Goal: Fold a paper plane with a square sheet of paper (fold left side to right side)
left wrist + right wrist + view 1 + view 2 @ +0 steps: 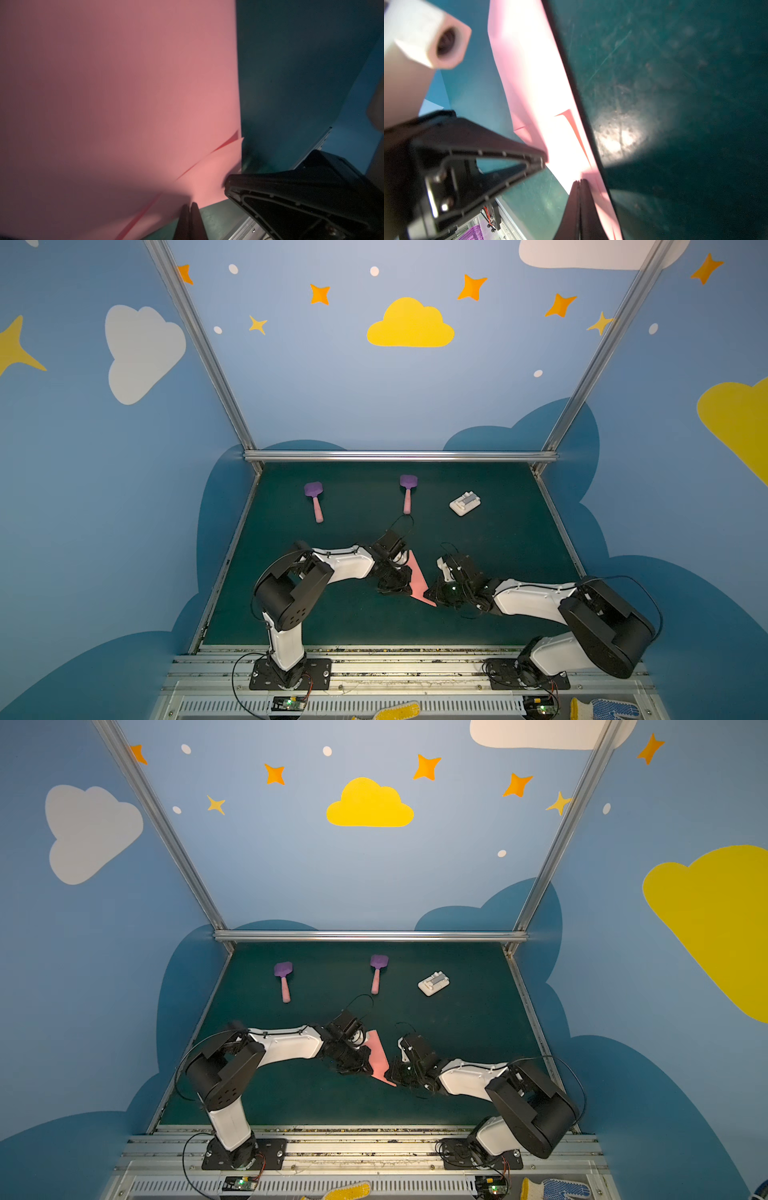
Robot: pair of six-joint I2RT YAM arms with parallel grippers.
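The square sheet of paper (417, 578) (378, 1056) is salmon pink and creased into a narrow pointed shape, like a paper plane. It sits mid-table between my two grippers, its point toward the front. My left gripper (408, 572) (366, 1052) is at its left edge and my right gripper (430, 593) (390, 1074) is near its point. In the left wrist view the left gripper (191, 204) is shut, with the edge of the paper (124, 93) running into the slit. The right gripper (580, 180) is likewise shut at the edge of the paper (533, 83), which casts a dark shadow on the mat.
Two purple spatulas with pink handles (315, 499) (407, 491) lie toward the back of the green mat (498, 635). A small white block (464, 503) lies at the back right. Metal rails frame the mat, and knitted gloves (395, 711) lie by the front rail.
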